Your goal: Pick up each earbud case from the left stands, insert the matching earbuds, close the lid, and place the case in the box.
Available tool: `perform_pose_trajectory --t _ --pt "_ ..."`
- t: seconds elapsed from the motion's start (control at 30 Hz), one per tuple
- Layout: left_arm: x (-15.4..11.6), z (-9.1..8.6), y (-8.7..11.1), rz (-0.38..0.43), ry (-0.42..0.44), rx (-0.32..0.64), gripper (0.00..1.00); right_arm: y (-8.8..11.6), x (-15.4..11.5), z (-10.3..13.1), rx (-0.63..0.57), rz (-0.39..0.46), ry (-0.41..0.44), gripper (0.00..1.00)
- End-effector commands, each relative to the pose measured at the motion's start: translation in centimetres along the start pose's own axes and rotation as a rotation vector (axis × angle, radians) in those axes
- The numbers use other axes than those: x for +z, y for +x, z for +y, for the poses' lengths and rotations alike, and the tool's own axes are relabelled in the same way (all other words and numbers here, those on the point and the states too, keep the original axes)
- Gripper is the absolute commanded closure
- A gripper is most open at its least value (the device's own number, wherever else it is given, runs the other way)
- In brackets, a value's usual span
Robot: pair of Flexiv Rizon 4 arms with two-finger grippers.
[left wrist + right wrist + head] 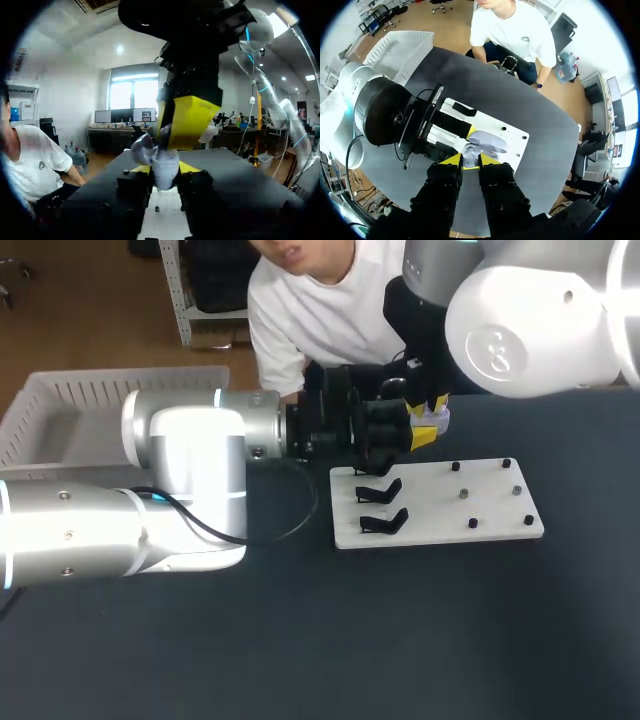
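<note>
left gripper (165, 169) holds case (487, 142), right gripper (469, 160) closed at its top

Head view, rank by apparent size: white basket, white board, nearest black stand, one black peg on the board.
1-2. white basket and white board: these look alike. The left arm hides part of the basket, so they are left unranked.
3. black stand
4. black peg

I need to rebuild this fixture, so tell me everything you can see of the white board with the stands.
The white board lies flat on the dark table, a rectangular plate, plastic by the look. Three black angled stands, the two in full view empty, show on its left part; small dark pegs dot its right part. The left gripper holds an earbud case above it.
</note>
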State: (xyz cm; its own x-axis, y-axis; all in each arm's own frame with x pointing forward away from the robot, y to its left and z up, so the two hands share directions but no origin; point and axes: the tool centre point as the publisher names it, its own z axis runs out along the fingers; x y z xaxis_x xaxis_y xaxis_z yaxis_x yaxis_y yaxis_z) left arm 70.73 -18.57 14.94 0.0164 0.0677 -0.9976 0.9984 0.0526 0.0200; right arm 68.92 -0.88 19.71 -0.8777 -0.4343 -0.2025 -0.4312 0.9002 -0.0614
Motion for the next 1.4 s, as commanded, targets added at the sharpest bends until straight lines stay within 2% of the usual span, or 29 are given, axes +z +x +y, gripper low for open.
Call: perform_pose_trajectory --t 0.03,1.03,1.07,1.1,1.13,1.33,1.4 --pt "0.02 -0.19 0.12 -0.006 -0.008 0.004 1.00 -0.33 0.26 0.12 -0.005 0.011 0.000 1.00" --pt "0.02 -0.19 0.12 -0.006 -0.008 0.004 1.00 -0.01 0.49 0.04 -0.074 0.028 0.050 1.00" --pt "0.02 -0.19 0.12 -0.006 -0.008 0.004 1.00 0.00 0.49 0.04 -0.073 0.029 0.052 0.93" --pt "0.02 -0.19 0.12 -0.006 -0.008 0.004 1.00 0.01 0.49 0.05 -0.072 0.030 0.053 0.67" --pt "0.02 -0.19 0.12 -0.006 -0.008 0.004 1.00 0.04 0.47 0.05 -0.072 0.029 0.054 0.61" --pt "0.02 -0.19 0.12 -0.006 -0.008 0.004 1.00 0.12 0.25 0.05 -0.072 0.024 0.058 0.49" --pt "0.02 -0.19 0.12 -0.006 -0.008 0.004 1.00 0.07 0.19 0.05 -0.071 0.021 0.061 0.51"
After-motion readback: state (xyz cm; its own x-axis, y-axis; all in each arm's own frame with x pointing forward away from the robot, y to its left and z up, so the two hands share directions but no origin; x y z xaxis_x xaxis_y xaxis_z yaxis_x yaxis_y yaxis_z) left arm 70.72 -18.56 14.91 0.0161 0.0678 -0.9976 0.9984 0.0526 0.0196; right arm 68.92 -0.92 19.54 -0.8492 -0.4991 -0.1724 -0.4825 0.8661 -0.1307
